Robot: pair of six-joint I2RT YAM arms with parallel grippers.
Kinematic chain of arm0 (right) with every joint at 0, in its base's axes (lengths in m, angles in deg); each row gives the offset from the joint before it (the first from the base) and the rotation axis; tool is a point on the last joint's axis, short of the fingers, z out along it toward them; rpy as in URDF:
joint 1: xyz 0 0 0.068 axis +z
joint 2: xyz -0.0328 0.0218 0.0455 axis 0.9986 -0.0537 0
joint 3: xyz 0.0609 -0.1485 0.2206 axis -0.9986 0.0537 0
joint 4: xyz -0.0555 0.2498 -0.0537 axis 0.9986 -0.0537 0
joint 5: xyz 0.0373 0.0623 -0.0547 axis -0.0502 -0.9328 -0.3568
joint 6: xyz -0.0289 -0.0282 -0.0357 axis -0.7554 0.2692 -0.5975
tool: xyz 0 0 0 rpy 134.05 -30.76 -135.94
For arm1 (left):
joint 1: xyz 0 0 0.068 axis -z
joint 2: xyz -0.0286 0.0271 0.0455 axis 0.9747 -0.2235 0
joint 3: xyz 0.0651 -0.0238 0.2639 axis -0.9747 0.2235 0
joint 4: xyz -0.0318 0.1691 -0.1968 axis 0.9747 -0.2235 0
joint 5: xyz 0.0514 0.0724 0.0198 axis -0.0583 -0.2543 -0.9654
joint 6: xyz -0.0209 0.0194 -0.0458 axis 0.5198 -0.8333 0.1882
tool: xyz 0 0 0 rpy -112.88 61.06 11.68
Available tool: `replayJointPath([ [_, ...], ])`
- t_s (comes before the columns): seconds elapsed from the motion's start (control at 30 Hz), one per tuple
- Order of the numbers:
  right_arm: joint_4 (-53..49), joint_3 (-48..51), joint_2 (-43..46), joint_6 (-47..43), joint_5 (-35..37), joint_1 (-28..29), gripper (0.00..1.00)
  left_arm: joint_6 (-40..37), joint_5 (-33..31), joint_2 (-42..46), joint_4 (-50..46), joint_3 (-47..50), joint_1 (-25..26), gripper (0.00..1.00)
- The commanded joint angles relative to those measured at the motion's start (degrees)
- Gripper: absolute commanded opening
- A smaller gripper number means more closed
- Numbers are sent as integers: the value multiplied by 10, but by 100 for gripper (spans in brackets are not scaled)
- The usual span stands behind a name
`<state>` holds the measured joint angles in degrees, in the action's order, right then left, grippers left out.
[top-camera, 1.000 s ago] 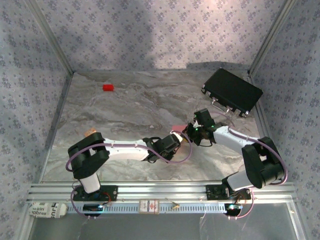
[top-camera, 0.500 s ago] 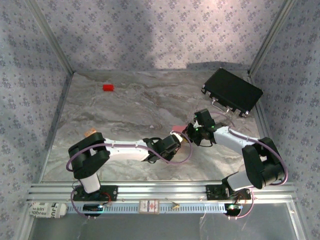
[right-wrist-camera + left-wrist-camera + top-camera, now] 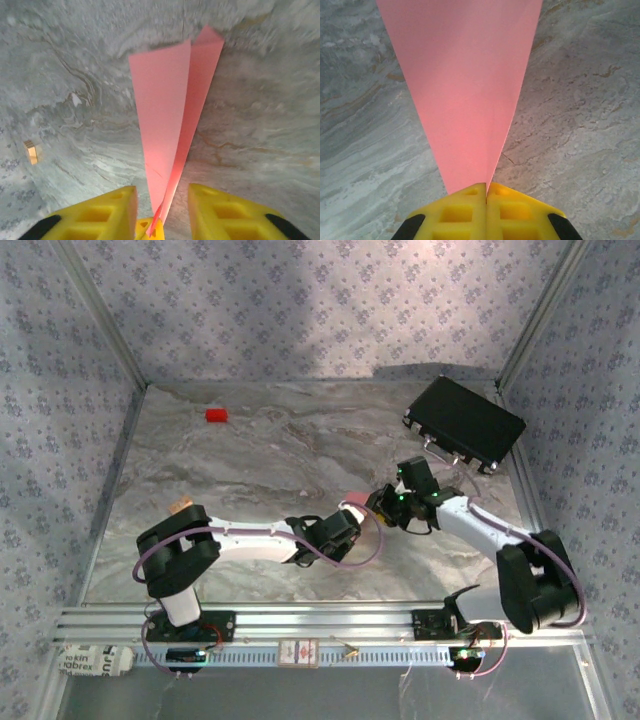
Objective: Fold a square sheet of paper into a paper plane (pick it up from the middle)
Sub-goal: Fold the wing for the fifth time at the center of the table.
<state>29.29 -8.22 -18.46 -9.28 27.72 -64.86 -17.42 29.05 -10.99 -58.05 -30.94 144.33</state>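
The square sheet of paper is folded into a slim salmon-pink paper plane [image 3: 465,90] with a centre crease. It hangs just above the marble table between the two arms [image 3: 352,501]. My left gripper [image 3: 486,187] is shut on its narrow end, yellow pads pressed together over the fold. My right gripper [image 3: 162,192] faces it from the other side and stands open. Its yellow fingers [image 3: 107,212] sit on either side of the paper plane [image 3: 165,110] without touching it. The left gripper's yellow tips show low between them. From above, the left gripper [image 3: 346,524] and right gripper [image 3: 381,506] nearly meet.
A black rectangular case [image 3: 464,423] lies at the back right corner. A small red block [image 3: 216,415] sits at the back left. A small tan block [image 3: 181,506] lies by the left arm's elbow, also seen in the right wrist view [image 3: 31,151]. Patterned walls close in three sides.
My right gripper has opened and let go of the paper, and its arm has shifted a little to the right. My left gripper has closed fully on the paper's narrow end.
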Motion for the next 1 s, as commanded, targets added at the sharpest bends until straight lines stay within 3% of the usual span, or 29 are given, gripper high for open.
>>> replayJointPath([
  [0.0,-42,16,39,-31,38,-16,37,37,54,16,40,29,-18,0],
  [0.13,-40,29,69,-52,50,-23,39,72,138,34,104,68,-51,0],
  [0.53,37,61,122,-114,74,17,39,139,295,13,208,105,-108,0],
  [0.73,68,62,94,-136,7,26,35,194,371,-25,276,114,-131,0],
  [0.97,123,80,62,-128,-18,41,31,244,399,-59,341,126,-136,0],
])
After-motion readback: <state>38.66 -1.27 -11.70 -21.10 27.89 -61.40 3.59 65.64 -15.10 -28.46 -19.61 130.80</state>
